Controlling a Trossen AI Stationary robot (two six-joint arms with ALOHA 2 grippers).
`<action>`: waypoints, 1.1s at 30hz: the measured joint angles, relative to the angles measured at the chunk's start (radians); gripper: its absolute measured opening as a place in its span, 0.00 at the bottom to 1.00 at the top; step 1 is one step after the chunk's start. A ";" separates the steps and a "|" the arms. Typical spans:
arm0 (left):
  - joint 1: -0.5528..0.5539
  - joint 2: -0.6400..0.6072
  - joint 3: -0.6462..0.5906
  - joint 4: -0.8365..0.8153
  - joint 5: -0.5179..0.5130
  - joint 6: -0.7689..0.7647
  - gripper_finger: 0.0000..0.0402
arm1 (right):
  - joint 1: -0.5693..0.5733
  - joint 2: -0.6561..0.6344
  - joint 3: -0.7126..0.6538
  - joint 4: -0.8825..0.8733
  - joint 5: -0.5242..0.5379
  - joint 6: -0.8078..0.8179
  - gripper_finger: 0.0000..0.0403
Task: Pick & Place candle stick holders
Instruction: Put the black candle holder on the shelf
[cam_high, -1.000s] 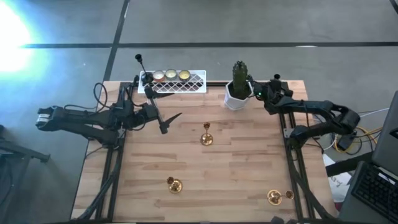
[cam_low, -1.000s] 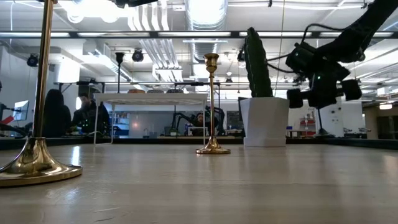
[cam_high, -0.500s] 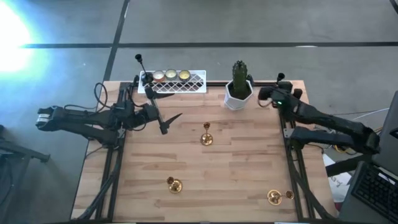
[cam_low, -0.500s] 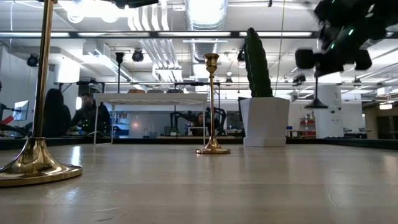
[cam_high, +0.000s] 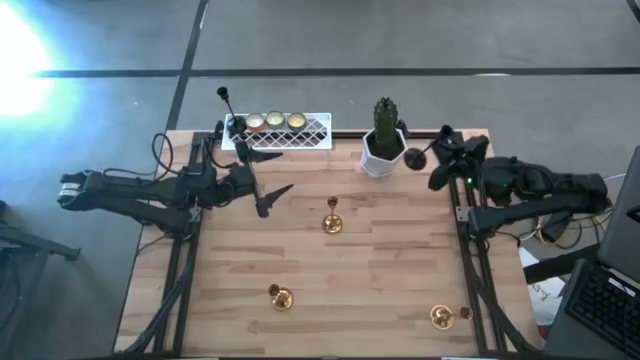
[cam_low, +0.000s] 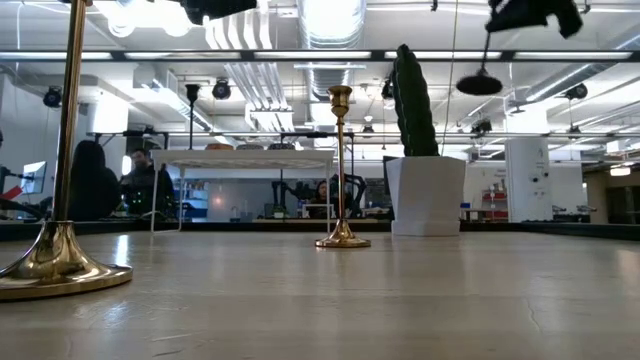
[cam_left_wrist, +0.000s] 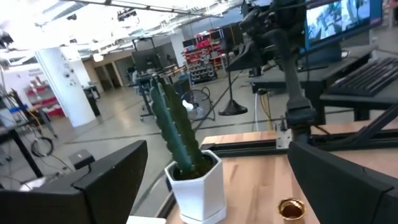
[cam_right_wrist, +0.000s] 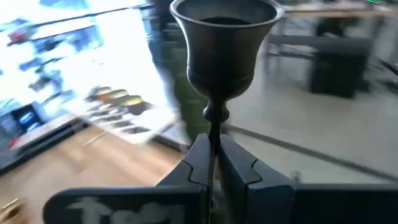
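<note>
— Candle stick holder (cam_right_wrist: 219, 56), the black one: where is it?
— Slim dark stem, bell-shaped cup, pinched in the right gripper (cam_right_wrist: 216, 163) above the table's (cam_high: 380, 290) two o'clock corner, by the cactus pot (cam_high: 383, 150).
— And the left gripper (cam_high: 272, 198)?
— Fingers spread, holding nothing, near ten o'clock. Gold holder (cam_high: 332, 220) stands at centre.

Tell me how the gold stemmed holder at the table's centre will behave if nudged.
The gold holder looks top-heavy: a tall thin stem on a small round base, so it probably tips easily. Its polished surface may be slippery. Once down, it would likely roll.
</note>
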 joint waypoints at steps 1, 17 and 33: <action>0.000 0.000 0.000 -0.001 0.000 -0.011 0.98 | 0.032 0.024 0.016 0.011 0.000 -0.022 0.02; 0.001 0.146 0.066 0.009 0.173 -0.118 0.98 | 0.178 0.497 0.343 0.205 -0.309 -0.354 0.02; 0.006 0.365 0.350 -0.102 0.404 -0.122 0.98 | 0.119 0.713 0.516 0.252 -0.643 -0.410 0.02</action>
